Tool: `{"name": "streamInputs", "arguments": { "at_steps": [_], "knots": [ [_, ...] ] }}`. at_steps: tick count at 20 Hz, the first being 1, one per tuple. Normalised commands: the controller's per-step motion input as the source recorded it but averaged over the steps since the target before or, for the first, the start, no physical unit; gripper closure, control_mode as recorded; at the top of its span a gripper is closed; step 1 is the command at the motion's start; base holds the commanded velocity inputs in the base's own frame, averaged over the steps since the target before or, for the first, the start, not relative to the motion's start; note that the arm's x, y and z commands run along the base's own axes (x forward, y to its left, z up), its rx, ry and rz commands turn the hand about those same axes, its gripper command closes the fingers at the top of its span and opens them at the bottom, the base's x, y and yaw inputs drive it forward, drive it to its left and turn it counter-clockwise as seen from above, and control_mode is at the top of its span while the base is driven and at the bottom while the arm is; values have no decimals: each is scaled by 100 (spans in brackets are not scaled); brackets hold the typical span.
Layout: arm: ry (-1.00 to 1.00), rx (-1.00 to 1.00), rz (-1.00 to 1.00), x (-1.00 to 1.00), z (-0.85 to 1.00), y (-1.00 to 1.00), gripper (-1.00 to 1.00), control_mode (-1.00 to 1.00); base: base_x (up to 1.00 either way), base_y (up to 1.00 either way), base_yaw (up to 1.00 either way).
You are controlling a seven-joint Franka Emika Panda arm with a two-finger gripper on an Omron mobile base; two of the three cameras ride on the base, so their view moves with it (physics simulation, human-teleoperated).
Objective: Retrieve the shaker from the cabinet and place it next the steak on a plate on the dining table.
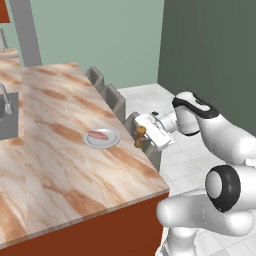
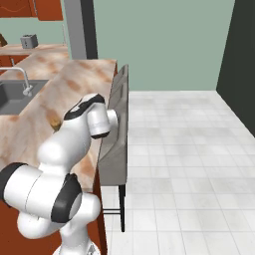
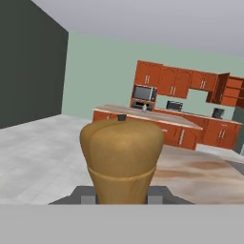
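Holding the small tan-brown wooden shaker (image 1: 140,136), your two-finger gripper (image 1: 144,137) has its jaws closed on the waist. You see it at the right edge of the marbled beige-and-brown dining table (image 1: 60,150), near the round light-grey plate (image 1: 112,141) carrying the pinkish-red steak (image 1: 97,135). The shaker is apart from the plate.

Bright, even rendered light, no glare, faint soft shadows, sharp throughout, slightly coarse, pixelated edges
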Motion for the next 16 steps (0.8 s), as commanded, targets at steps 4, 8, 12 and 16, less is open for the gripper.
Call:
{"name": "streamInputs", "arguments": {
  "at_steps": [4, 8, 12, 16],
  "knots": [
    [3, 0, 0, 0, -35, 1, 100, -100, 0, 0, 0],
    [0, 0, -4, 8, -19, 5, 100, -100, 0, 0, 0],
    [0, 0, -5, 22, -21, 10, 100, -100, 0, 0, 0],
    [0, 0, 0, 33, -35, 21, 100, -100, 0, 0, 0]
  ]
}}
